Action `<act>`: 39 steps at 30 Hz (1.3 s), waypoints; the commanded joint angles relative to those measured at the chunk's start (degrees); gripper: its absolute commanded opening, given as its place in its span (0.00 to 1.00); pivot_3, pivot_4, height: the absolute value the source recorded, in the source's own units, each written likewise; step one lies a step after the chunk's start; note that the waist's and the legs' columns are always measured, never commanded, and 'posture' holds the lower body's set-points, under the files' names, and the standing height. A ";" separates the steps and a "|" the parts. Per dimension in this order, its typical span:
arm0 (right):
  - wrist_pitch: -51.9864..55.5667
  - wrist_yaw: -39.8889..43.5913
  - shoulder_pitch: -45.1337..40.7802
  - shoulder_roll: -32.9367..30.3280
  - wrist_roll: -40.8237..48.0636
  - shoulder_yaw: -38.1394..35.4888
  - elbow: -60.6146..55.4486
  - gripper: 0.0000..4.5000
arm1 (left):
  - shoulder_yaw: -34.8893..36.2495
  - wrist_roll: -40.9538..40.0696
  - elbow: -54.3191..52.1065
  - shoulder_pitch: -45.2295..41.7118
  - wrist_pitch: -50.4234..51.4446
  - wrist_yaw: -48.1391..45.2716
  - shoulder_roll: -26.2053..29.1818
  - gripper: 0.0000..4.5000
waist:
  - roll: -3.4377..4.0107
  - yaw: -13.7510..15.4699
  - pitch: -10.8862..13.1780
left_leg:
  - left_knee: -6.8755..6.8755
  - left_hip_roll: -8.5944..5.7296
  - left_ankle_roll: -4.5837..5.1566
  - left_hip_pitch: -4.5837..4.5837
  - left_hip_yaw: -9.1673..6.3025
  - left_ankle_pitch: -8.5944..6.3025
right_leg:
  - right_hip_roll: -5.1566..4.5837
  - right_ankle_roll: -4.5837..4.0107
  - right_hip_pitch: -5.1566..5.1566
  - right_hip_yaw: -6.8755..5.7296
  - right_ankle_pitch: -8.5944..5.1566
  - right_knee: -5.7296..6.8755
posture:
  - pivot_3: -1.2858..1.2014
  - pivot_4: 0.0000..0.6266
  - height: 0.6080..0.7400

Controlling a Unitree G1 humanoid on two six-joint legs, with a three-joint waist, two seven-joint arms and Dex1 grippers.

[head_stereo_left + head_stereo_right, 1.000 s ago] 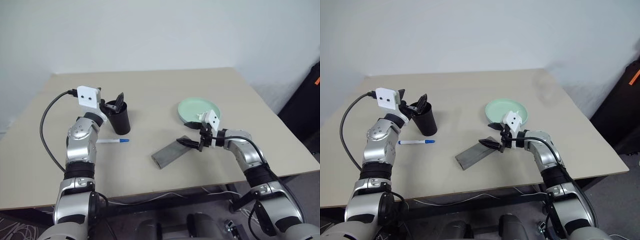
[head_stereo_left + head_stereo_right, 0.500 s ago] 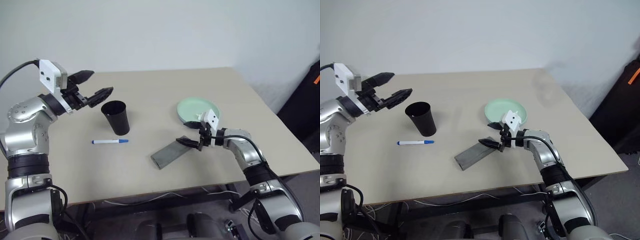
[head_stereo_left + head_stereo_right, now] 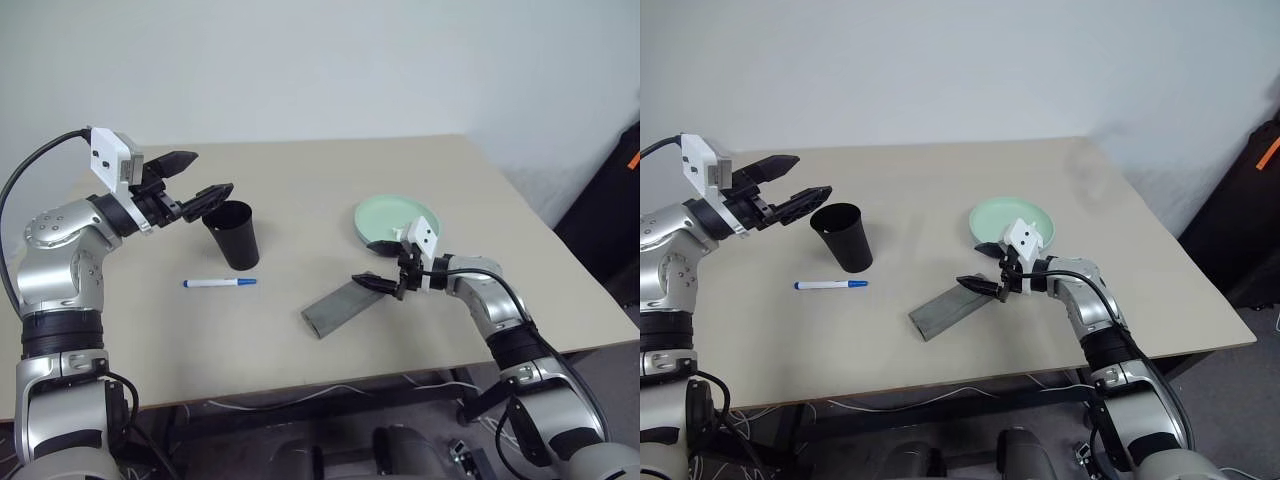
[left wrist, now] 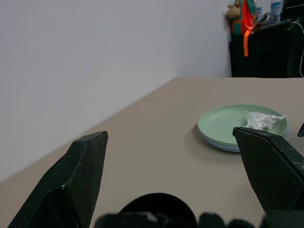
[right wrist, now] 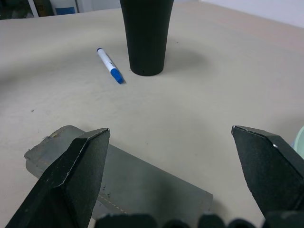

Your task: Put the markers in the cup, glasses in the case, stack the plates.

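The black cup [image 3: 233, 235] stands upright left of the table's middle. One marker [image 3: 220, 283], white with a blue cap, lies flat on the table just in front of it. My left gripper [image 3: 208, 173] hovers level beside the cup's rim, up and to its left, open and empty. The grey case [image 3: 340, 305] lies shut near the front middle. My right gripper [image 3: 368, 265] is open and empty over the case's right end, pointing left. The mint green plate [image 3: 397, 220] rests on the light blue one [image 4: 223, 145] at the right. The glasses are out of view.
The beige table [image 3: 300, 180] ends in a front edge close below the case and a right edge beyond the plates. A black bag [image 3: 610, 210] stands off the table at the far right. A pale wall runs behind.
My left gripper has lifted off the cup's mouth and swung up and to the left, turning level. The right arm, case, marker and plates have not moved.
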 commanded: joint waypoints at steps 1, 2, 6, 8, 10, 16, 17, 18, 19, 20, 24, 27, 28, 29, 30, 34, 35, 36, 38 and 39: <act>-1.21 0.33 -1.35 -0.24 0.34 -1.01 -0.94 0.99 | 0.79 -0.40 -1.50 -1.00 -0.27 -0.10 0.28 1.00 | 0.00 0.00 0.00 | 0.00 0.00 0.00 0.00 0.00 0.00 | 0.00 0.00 0.00 0.00 0.00 0.00 | 0.52 0.00 0.85; -1.26 0.25 -1.39 -0.08 0.31 -0.95 -0.88 0.99 | 0.53 0.02 -1.03 -1.80 -0.17 -0.48 1.05 1.00 | 0.00 0.00 0.00 | 0.00 0.00 0.00 0.01 0.00 0.00 | 0.00 0.00 -0.01 0.00 0.00 0.01 | 0.52 0.00 0.85; -1.25 0.17 -1.32 -0.06 0.30 -0.95 -0.95 0.99 | -0.25 0.62 -1.55 -2.40 0.56 -0.62 1.09 1.00 | 0.00 -0.01 0.00 | 0.00 0.01 0.00 0.00 0.00 0.00 | 0.02 0.00 -0.02 0.00 0.00 0.01 | 0.52 0.00 0.85; -1.14 0.23 -1.14 -0.33 0.34 -1.09 -1.16 0.99 | -0.79 0.49 -3.18 -1.58 1.33 0.04 -0.25 1.00 | 0.01 0.04 0.00 | 0.00 0.00 0.00 0.01 0.01 0.00 | 0.01 0.00 0.00 0.00 0.00 0.00 | 0.52 0.00 0.85; -1.11 0.24 -1.10 -0.39 0.35 -1.11 -1.20 0.99 | -0.77 0.57 -3.71 -1.37 1.68 0.21 -0.61 1.00 | 0.00 0.04 0.00 | 0.00 -0.02 0.00 0.00 -0.01 0.00 | -0.01 0.00 0.03 0.00 0.00 -0.01 | 0.52 0.00 0.85; -0.98 0.20 -1.07 -0.49 0.29 -1.00 -1.54 0.99 | -0.86 0.34 -5.08 -0.65 2.51 0.31 -1.38 1.00 | 0.00 -0.01 0.00 | 0.01 0.01 0.00 0.02 0.03 0.00 | 0.04 0.00 -0.01 0.04 0.00 0.02 | 0.52 0.00 0.85; -0.98 0.19 -1.07 -0.50 0.30 -0.99 -1.54 0.99 | -0.83 0.37 -5.14 -0.63 2.56 0.32 -1.40 1.00 | 0.00 -0.01 0.00 | 0.01 0.03 0.00 0.02 0.02 0.00 | 0.06 0.00 -0.01 0.03 0.01 0.03 | 0.52 0.00 0.85; -0.98 0.19 -1.07 -0.50 0.30 -0.99 -1.54 0.99 | -0.80 0.39 -5.18 -0.62 2.61 0.32 -1.42 1.00 | 0.00 0.00 0.00 | 0.01 0.03 0.00 0.02 0.01 0.00 | 0.07 0.00 -0.01 0.03 0.01 0.03 | 0.52 0.00 0.85; -0.98 0.19 -1.07 -0.50 0.30 -0.99 -1.54 0.99 | -0.79 0.40 -5.21 -0.62 2.63 0.32 -1.43 1.00 | 0.00 0.00 0.00 | 0.01 0.03 0.00 0.02 0.01 0.00 | 0.07 0.00 0.00 0.04 0.01 0.03 | 0.52 0.00 0.85; -0.98 0.19 -1.07 -0.50 0.30 -0.99 -1.54 0.99 | -0.78 0.41 -5.23 -0.61 2.65 0.32 -1.43 1.00 | 0.00 -0.01 0.00 | 0.01 0.03 0.00 0.02 0.01 0.00 | 0.06 0.00 0.00 0.04 0.01 0.03 | 0.52 0.00 0.85; -0.98 0.19 -1.07 -0.50 0.30 -0.99 -1.55 0.99 | -0.75 0.43 -5.26 -0.61 2.70 0.32 -1.44 1.00 | 0.00 0.02 -0.01 | 0.01 0.00 0.00 0.02 0.03 0.00 | 0.05 0.00 0.01 0.06 0.01 0.02 | 0.52 0.00 0.85; -1.06 0.31 -1.11 -0.55 0.27 -0.95 -1.46 0.99 | -4.56 2.35 -3.77 -0.79 3.68 -7.74 3.49 1.00 | -0.01 0.00 -0.01 | 0.01 0.00 0.00 0.01 0.01 0.00 | 0.05 0.00 0.01 0.06 0.01 0.02 | 0.52 0.00 0.85; -1.12 0.40 -1.14 -0.58 0.24 -0.93 -1.40 0.99 | -7.43 3.81 -2.61 -0.94 4.37 -13.85 7.19 1.00 | -0.07 -0.06 0.00 | 0.01 0.00 0.00 0.01 0.02 0.00 | 0.05 0.00 0.00 0.06 0.01 0.03 | 0.52 0.00 0.85; -1.16 0.46 -1.16 -0.61 0.22 -0.91 -1.35 0.99 | -9.55 4.68 -1.67 -1.17 4.78 -18.07 9.80 1.00 | -0.04 -0.22 0.01 | 0.02 0.03 0.00 -0.01 0.03 0.00 | 0.11 -0.01 -0.02 0.05 0.00 0.04 | 0.52 0.00 0.85; -1.18 0.49 -1.17 -0.62 0.22 -0.89 -1.33 0.99 | -10.83 5.09 -0.96 -1.45 4.92 -20.45 11.25 1.00 | -0.01 -0.27 0.02 | 0.00 0.06 -0.03 0.02 0.13 -0.03 | 0.14 -0.02 -0.07 0.11 -0.01 0.05 | 0.52 0.00 0.85; -0.97 0.05 -0.57 -0.40 0.43 -0.85 -2.05 0.99 | -13.03 6.08 -0.09 -2.15 3.70 -22.24 10.53 1.00 | 0.00 0.29 0.01 | -0.05 0.10 -0.04 0.03 0.10 -0.03 | 0.13 -0.14 -0.08 0.09 -0.08 0.04 | 0.52 0.00 0.85; -0.88 -0.08 -0.34 -0.33 0.47 -0.85 -2.31 0.99 | -13.47 6.42 -0.08 -2.17 3.41 -22.53 10.15 1.00 | 0.00 0.36 0.01 | -0.04 0.08 -0.05 0.03 0.06 -0.02 | 0.11 -0.13 -0.04 0.06 -0.08 0.04 | 0.52 0.00 0.85; -0.83 -0.14 -0.21 -0.28 0.48 -0.86 -2.45 0.99 | -13.67 6.66 -0.01 -2.20 3.24 -22.75 9.92 1.00 | 0.00 0.39 0.01 | -0.02 0.07 -0.04 0.02 0.06 -0.02 | 0.10 -0.14 -0.03 0.07 -0.08 0.03 | 0.52 0.00 0.85; -0.79 -0.14 -0.16 -0.24 0.42 -0.91 -2.51 0.99 | -13.67 6.88 0.22 -2.34 3.10 -23.00 9.81 1.00 | -0.03 0.30 0.01 | 0.05 0.05 -0.03 -0.04 0.06 -0.02 | 0.08 -0.13 -0.04 0.08 -0.08 0.02 | 0.52 0.00 0.85; -0.78 -0.14 -0.15 -0.23 0.41 -0.92 -2.54 0.99 | -13.69 6.94 0.31 -2.39 3.05 -23.06 9.78 1.00 | -0.04 0.29 0.01 | 0.06 0.04 -0.02 -0.05 0.08 -0.02 | 0.08 -0.13 -0.04 0.10 -0.08 0.01 | 0.52 0.00 0.85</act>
